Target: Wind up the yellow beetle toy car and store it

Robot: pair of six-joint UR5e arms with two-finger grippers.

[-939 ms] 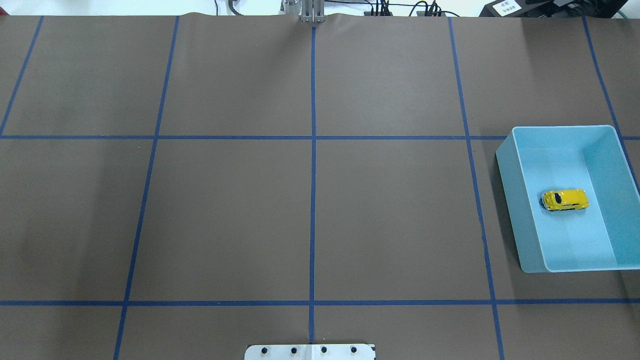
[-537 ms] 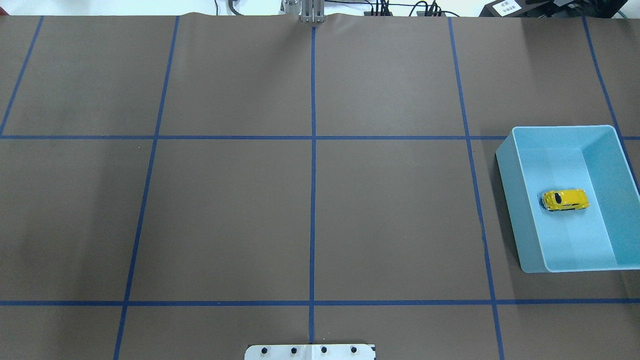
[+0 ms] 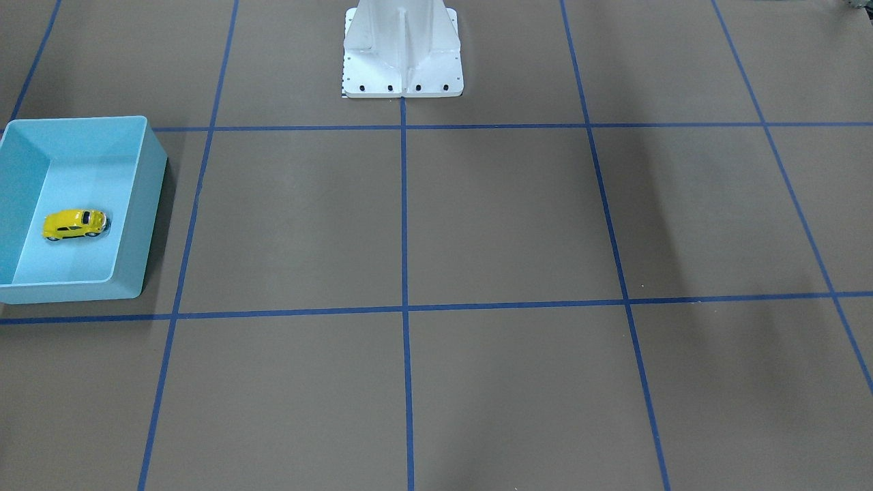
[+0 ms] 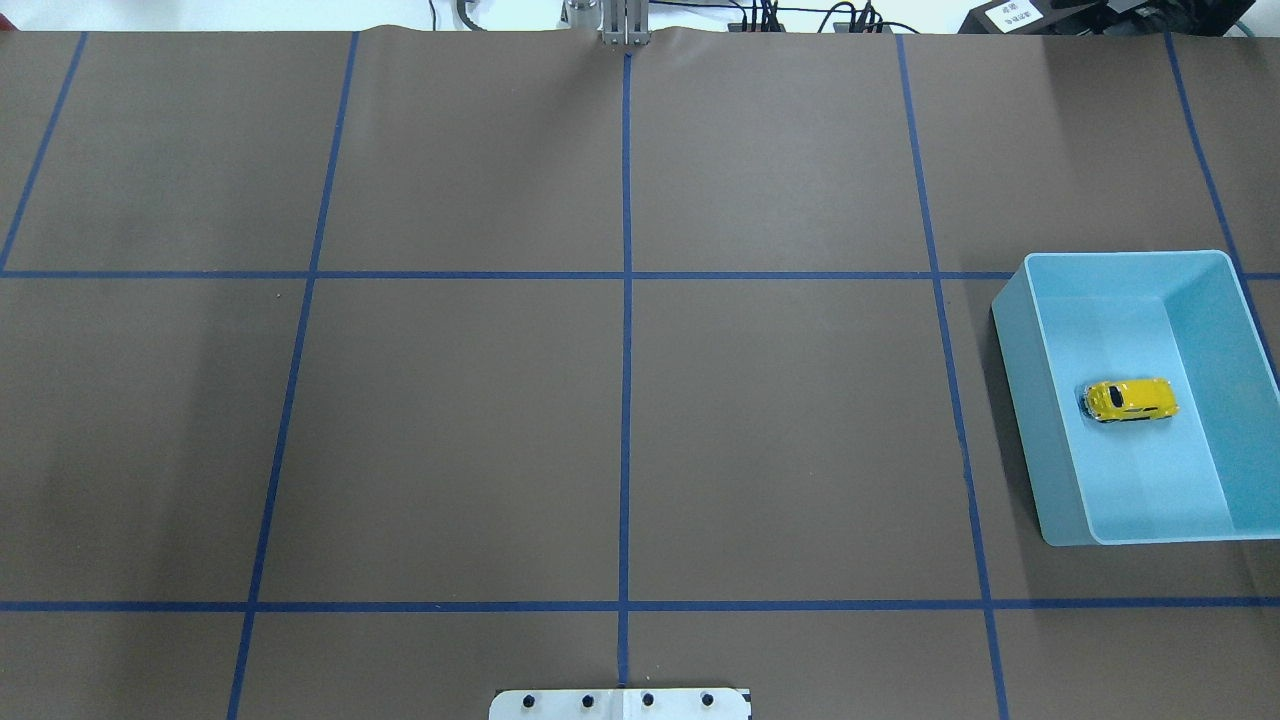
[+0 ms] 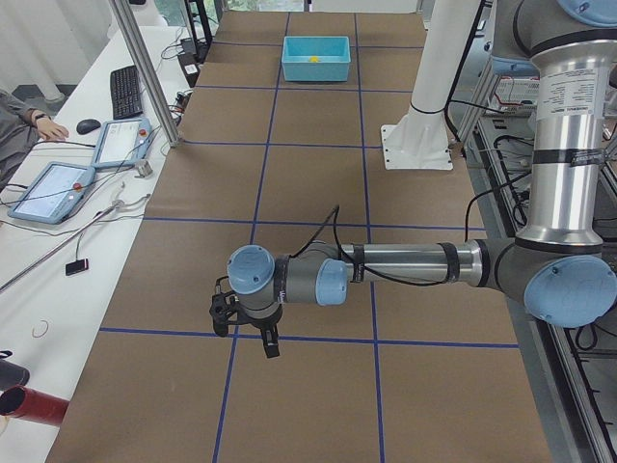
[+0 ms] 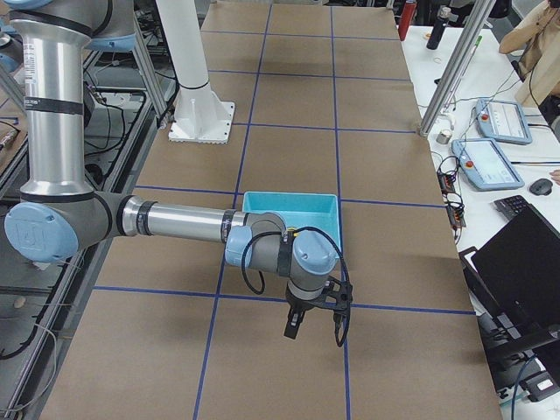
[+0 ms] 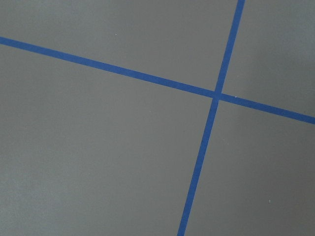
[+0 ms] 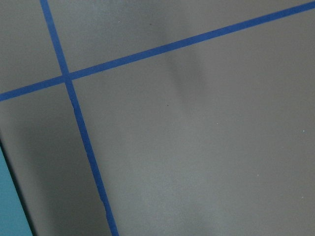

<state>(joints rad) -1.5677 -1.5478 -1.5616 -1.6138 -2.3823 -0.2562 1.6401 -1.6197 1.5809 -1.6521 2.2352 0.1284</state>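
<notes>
The yellow beetle toy car [image 4: 1131, 399] sits upright on its wheels inside the light blue bin [image 4: 1012, 340] at the table's right side; it also shows in the front-facing view [image 3: 74, 224] inside the bin [image 3: 149, 184]. Neither gripper is near it. My left gripper [image 5: 246, 334] hangs over the far left end of the table, seen only in the exterior left view. My right gripper [image 6: 316, 327] hangs just beyond the bin [image 6: 289, 204], seen only in the exterior right view. Both are open.
The brown table cover carries a blue tape grid [image 4: 626, 275]. The white robot base [image 3: 402, 48] stands at the table's middle edge. A sliver of the bin [image 8: 7, 209] shows in the right wrist view. Tablets and a keyboard [image 5: 125, 89] lie on a side desk.
</notes>
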